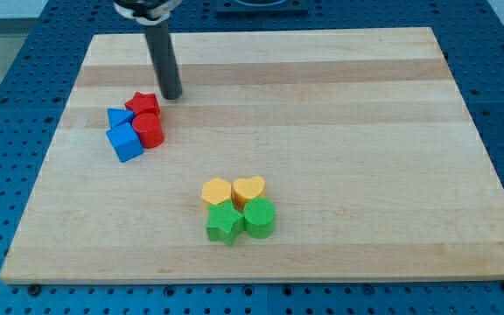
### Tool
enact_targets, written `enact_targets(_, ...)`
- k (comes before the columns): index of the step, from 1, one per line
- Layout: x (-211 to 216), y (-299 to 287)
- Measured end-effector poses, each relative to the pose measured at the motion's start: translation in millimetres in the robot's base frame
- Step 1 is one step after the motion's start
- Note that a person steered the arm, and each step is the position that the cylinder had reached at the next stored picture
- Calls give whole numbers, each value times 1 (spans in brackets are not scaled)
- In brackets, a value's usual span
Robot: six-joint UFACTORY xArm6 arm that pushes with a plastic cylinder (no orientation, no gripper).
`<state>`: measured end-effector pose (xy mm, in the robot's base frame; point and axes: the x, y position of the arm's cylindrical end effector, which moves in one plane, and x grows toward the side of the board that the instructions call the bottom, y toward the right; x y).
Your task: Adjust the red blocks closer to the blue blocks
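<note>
My tip point(172, 94) rests on the board just up and right of the red and blue cluster at the view's left. The red star block point(142, 104) lies closest to the tip, a small gap apart. Below it sits the red cylinder block point(149, 130). The blue triangular block point(118, 116) touches the star's left side. The blue cube block point(125, 142) lies below, touching the red cylinder. All four blocks are packed together.
A second cluster sits at the lower middle: a yellow hexagonal block point(216, 192), a yellow heart block point(249, 189), a green star block point(224, 223) and a green cylinder block point(259, 217). The wooden board point(322, 105) lies on a blue perforated table.
</note>
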<state>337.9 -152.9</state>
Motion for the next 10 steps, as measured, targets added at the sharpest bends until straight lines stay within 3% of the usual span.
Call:
enact_targets(8, 15, -20)
enact_targets(9, 11, -21)
enact_targets(10, -31, 11)
